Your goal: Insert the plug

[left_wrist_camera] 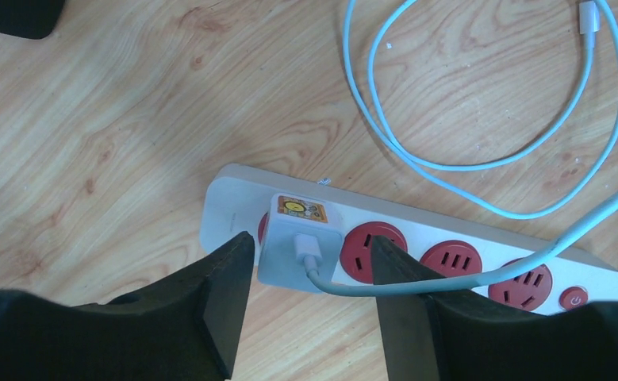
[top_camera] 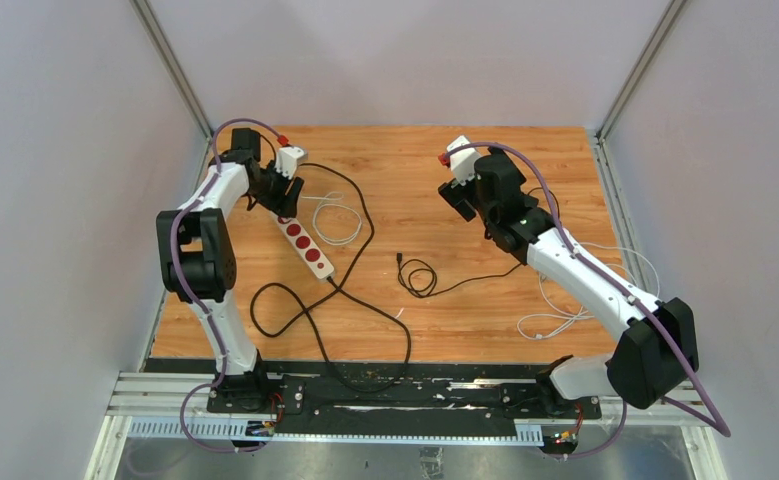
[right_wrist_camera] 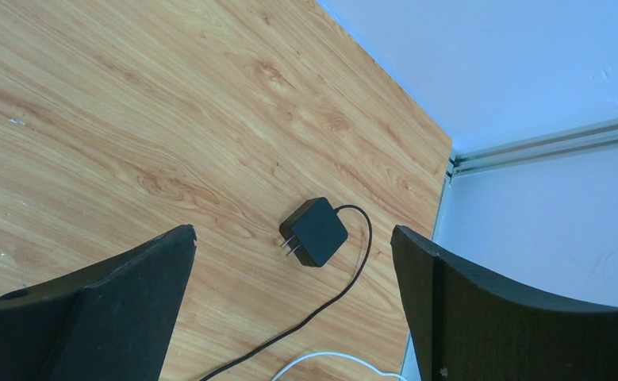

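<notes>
Item: wooden counter [top_camera: 445, 300] in a white-walled enclosure, two arms mounted at its near edge. Power strip [left_wrist_camera: 416, 236], white with red sockets and a red switch at one end, lies flat on the left side of the counter. White charger plug [left_wrist_camera: 297, 238], bearing an orange label, is seated in the strip's end socket, farthest from the switch; its white cable [left_wrist_camera: 480, 274] runs off across the other sockets. Left fingers [left_wrist_camera: 218, 294]: spread apart, one on each side of the plug, with a gap visible on both sides and nothing gripped. Pale looped cable [left_wrist_camera: 416, 151] lies on the counter just beyond the strip. Right fingers [right_wrist_camera: 131, 294]: spread wide, holding nothing, raised above the far right area of the counter. Black adapter [right_wrist_camera: 315, 232], two prongs showing, lies on the counter near the corner, its black cord [right_wrist_camera: 345, 290] trailing away.
</notes>
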You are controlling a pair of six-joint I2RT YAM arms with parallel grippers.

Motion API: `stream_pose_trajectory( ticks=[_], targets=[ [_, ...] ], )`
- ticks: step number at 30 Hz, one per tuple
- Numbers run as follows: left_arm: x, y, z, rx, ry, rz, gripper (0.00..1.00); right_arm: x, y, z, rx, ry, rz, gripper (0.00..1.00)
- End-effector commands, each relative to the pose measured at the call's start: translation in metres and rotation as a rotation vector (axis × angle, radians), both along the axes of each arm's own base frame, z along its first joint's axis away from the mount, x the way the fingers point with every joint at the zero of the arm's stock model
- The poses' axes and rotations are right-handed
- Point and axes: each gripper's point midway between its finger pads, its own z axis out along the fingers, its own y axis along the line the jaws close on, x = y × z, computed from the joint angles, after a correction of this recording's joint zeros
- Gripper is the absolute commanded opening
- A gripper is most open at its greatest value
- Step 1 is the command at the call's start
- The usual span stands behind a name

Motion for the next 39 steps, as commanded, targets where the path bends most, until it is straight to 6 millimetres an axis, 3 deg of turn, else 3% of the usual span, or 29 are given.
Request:
stream_pose_trajectory(
  ticks=[1, 8, 11, 12, 14, 23, 28, 32, 36, 39],
  targets=[
    [0.007, 0.002, 0.004, 0.004, -0.028, -0.011, 0.55, -0.006, 0.001, -0.003, -0.022, 0.012, 0.006, 1.00],
    [-0.001, 0.007, -0.007, 0.026, -0.008, -0.053, 0.28, -0.008, -0.003, -0.005, -0.030, 0.018, -0.008, 1.00],
    [-0.008, 0.007, -0.015, 0.031, 0.012, -0.079, 0.24, -0.008, -0.005, -0.004, -0.033, 0.017, -0.019, 1.00],
    [-0.010, 0.007, -0.018, 0.033, 0.021, -0.084, 0.20, -0.009, -0.005, -0.005, -0.034, 0.018, -0.020, 1.00],
    [-0.014, 0.010, -0.023, 0.038, 0.037, -0.091, 0.00, -0.009, -0.006, -0.005, -0.034, 0.019, -0.022, 1.00],
    [-0.049, 0.026, -0.071, 0.005, 0.188, -0.102, 0.00, -0.011, -0.009, -0.004, -0.036, 0.015, -0.036, 1.00],
    [-0.062, 0.024, -0.075, -0.020, 0.224, -0.115, 0.00, -0.010, -0.008, -0.002, -0.034, 0.008, -0.031, 1.00],
    [-0.075, 0.035, -0.082, 0.051, 0.261, -0.098, 0.00, -0.008, -0.007, -0.001, -0.039, 0.004, -0.031, 1.00],
    [-0.058, 0.027, -0.078, 0.051, 0.248, -0.074, 0.00, -0.011, -0.013, -0.005, -0.049, -0.002, -0.050, 1.00],
    [-0.054, 0.021, -0.085, 0.142, 0.273, -0.086, 0.00, -0.013, -0.019, -0.007, -0.062, -0.012, -0.069, 1.00]
  ],
)
